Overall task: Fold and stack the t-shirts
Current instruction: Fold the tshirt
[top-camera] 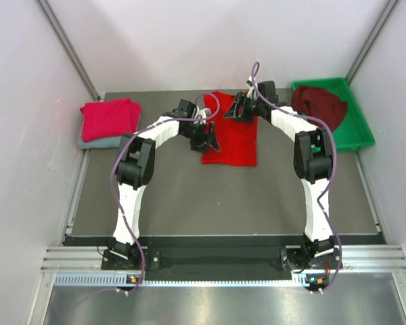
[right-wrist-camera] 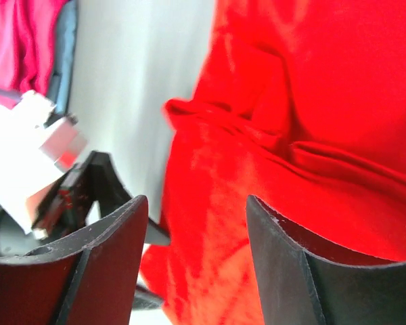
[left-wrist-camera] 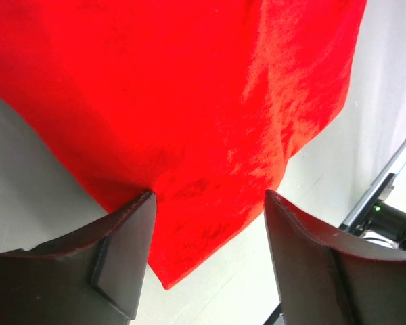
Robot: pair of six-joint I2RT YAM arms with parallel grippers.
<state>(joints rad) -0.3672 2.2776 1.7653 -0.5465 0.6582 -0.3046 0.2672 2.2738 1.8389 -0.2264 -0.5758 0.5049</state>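
Red shirt [top-camera: 233, 145] lay as a narrow rectangle at mid-table, far side. Left gripper [left-wrist-camera: 210, 196] stood wide at its left edge, nothing clamped. Right gripper [right-wrist-camera: 197, 200] was wide too, over bunched cloth at the far end. Pink shirt [top-camera: 108, 116] sat on grey-blue one [top-camera: 95, 143] at left; maroon [top-camera: 318, 101] in tray [top-camera: 357, 135]. Risk: the left pinch slips off the hem, or the right catches one layer only, skewing the fold.
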